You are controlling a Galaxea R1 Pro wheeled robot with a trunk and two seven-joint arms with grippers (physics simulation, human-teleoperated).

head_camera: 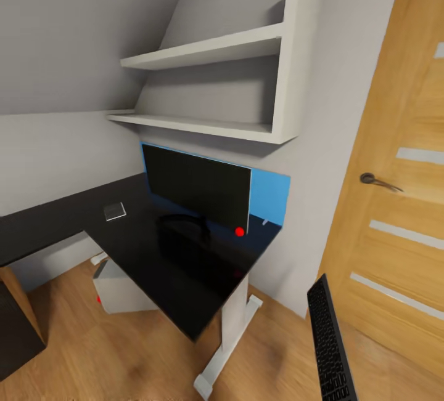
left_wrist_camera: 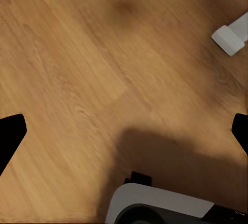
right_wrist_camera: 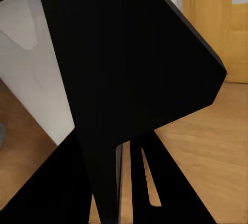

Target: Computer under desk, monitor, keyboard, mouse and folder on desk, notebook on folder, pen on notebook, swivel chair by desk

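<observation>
Head view, step in hand: bringing the keyboard (head_camera: 331, 345) to the bench (head_camera: 179, 265), to lie next to the monitor (head_camera: 197, 186).
Head view, keyboard: black, grey keys, held on edge and tilted, low at the robot's right, off the bench corner and above the wooden floor (head_camera: 123, 352).
Head view, monitor: already upright on the bench against the blue back panel (head_camera: 270, 194), red dot at its lower corner.
Head view, computer (head_camera: 120, 290): light grey box under the bench, red dot on its side.
Head view, small grey item (head_camera: 115, 210): lying on the bench top beside the monitor; probably the mouse, too small to tell.
Head view, next move: calls for lifting the keyboard over the bench edge, turning it flat, setting it down before the monitor.
Left wrist view, left claw (left_wrist_camera: 124, 131): spread wide, holding nothing, black fingertips (left_wrist_camera: 10, 131) at either edge over bare floor; white bench foot (left_wrist_camera: 230, 37) further off.
Right wrist view, right claw: hidden behind a large black slab, likely the keyboard (right_wrist_camera: 129, 69); cannot tell how the fingers stand, though apparently pinching it.
Right wrist view, surroundings: white bench leg (right_wrist_camera: 36, 64), floor and door beyond.
</observation>
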